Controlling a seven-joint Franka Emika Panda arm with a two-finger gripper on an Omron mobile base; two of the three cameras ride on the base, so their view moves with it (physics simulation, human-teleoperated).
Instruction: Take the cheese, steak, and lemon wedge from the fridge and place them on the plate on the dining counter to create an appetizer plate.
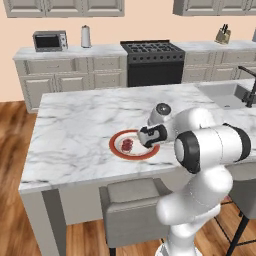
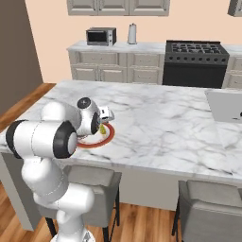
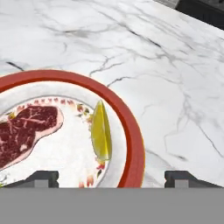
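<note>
Gripper [image 3: 111,178] sits right over the plate [image 3: 131,131], jaws spread wide, nothing in them. Lemon wedge [image 3: 101,131] lies on the plate's right side, steak [image 3: 24,131] just left of it, on the dining counter [image 1: 80,120].

Peach walls [image 1: 150,27] are running behind the far counter [image 1: 70,52], which is sitting on pale grey cabinets [image 1: 75,75]. A microwave [image 1: 50,40] and a white paper towel roll [image 1: 86,36] are standing on it at the left, a black stove [image 1: 152,62] is sitting to their right, and a knife block [image 1: 223,35] is standing further right. Upper cabinets [image 1: 65,7] are hanging above. A wood floor [image 1: 12,150] is stretching below, and grey stools [image 1: 132,210] are standing near.
</note>
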